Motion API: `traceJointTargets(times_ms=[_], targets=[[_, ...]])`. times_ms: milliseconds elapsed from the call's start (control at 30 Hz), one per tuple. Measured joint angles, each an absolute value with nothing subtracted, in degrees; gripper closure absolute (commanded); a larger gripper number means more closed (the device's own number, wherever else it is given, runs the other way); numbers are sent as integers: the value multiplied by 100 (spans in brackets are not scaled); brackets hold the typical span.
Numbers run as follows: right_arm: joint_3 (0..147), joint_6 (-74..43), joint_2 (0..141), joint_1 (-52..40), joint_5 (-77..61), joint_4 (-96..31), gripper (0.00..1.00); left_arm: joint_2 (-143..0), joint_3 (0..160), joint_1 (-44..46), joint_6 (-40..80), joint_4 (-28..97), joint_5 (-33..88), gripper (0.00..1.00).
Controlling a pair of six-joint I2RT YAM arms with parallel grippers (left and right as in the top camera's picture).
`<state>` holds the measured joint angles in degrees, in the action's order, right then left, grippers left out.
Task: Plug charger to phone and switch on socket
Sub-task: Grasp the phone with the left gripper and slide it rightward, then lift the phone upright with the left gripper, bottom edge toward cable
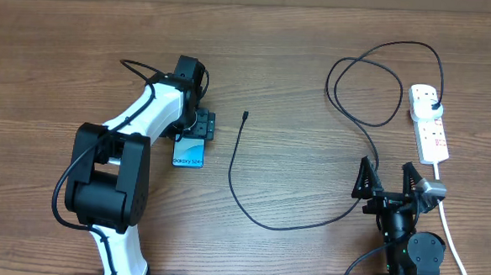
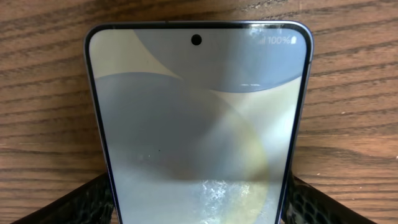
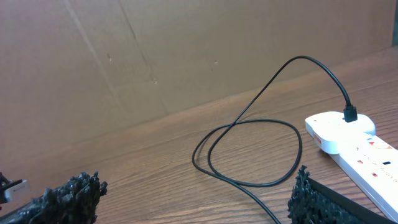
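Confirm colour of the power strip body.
White, with small red markings. The power strip shows best in the overhead view.

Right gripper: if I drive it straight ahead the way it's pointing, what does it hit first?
Probably the brown upright panel at the back of the table: the charger cable lies well below the open fingers of the right gripper and loops just ahead. The socket sits to the right of that line. Depth is unclear.

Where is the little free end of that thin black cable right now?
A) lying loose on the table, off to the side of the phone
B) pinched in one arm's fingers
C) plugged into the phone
A: the charger tip lies on the table, apart from the phone, with nothing holding it.
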<state>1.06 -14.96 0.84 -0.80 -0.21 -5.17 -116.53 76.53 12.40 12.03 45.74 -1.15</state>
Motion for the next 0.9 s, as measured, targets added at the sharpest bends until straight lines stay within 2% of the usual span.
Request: traceJointTargets(times_ms=[200, 467, 900], targets=[[106, -1496, 84, -80, -21, -517, 0, -11657, 7662, 1240, 1225, 4584, -126, 18], [106, -1500, 84, -80, -21, -515, 0, -11885, 8141, 1234, 1319, 5199, -84, 27], [106, -1496, 84, -78, -21, -513, 0, -12385, 9056, 1234, 1378, 6355, 165, 27]])
